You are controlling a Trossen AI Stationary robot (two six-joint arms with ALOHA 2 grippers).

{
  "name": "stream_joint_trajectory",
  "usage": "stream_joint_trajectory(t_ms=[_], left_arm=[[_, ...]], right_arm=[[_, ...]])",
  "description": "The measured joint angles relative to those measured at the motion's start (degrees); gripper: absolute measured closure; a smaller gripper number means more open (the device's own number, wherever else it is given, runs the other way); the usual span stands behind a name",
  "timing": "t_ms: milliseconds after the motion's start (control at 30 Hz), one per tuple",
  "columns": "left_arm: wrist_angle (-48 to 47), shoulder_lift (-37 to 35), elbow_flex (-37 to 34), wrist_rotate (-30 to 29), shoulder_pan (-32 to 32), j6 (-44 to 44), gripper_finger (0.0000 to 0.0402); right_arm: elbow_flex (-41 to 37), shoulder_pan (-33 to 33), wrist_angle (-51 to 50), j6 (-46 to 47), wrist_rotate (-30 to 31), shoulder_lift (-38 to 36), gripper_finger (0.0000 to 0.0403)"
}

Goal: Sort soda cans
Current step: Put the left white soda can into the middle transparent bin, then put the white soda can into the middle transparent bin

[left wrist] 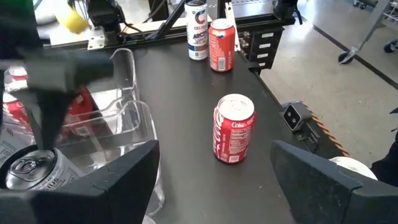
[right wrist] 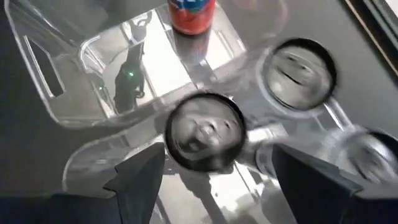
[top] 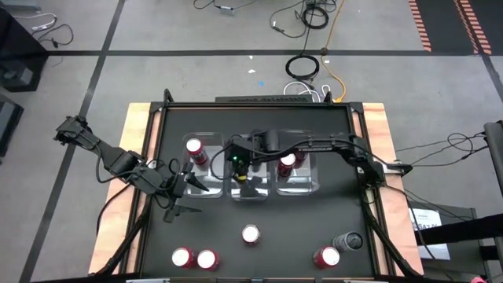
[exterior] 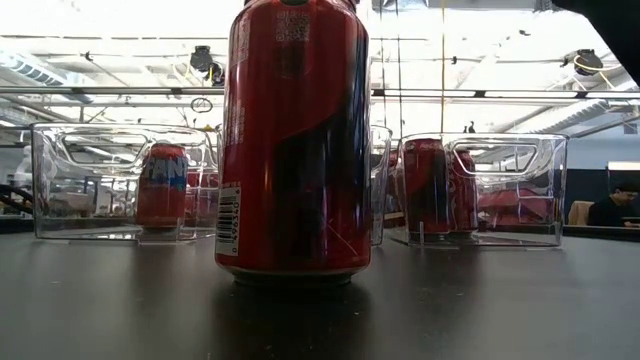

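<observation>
Upright red can (exterior: 293,140) fills the low view, top cropped; right gripper (right wrist: 211,163) spread above the middle bin (top: 250,187); left gripper (top: 182,196) spread beside it.

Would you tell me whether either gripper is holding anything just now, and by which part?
Nothing is held. The left gripper is open and empty; the right gripper is open above a can, with nothing between its fingers.

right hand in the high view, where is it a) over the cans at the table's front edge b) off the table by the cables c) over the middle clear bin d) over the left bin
c, the right hand sits over the middle clear bin, between the bins that each hold a red can, and its wrist view looks down on dark can tops.
</observation>
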Motion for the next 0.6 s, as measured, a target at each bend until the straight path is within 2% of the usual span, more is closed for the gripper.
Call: stream_joint_trajectory(t_ms=[167,333,467,600], left_arm=[[0.1,0.0,0.0,-0.5,0.0,0.0,0.0085],[0.2,0.0,0.0,-1.8,0.0,0.0,0.0085],[0.2,0.0,0.0,-6.1,0.0,0.1,0.0085],[0.4,0.0,0.0,-12.8,0.0,0.1,0.0085]], right_arm=[[0.0,1.2,-8.1,6.6,5.8,-4.7,0.0115],[0.0,5.0,-18.5,18.9,9.4,-10.8,0.0115],[0.0,10.3,-24.9,32.3,13.5,-14.6,0.0115],[-3.1,16.8,-24.8,43.3,14.2,-17.9,0.0115]])
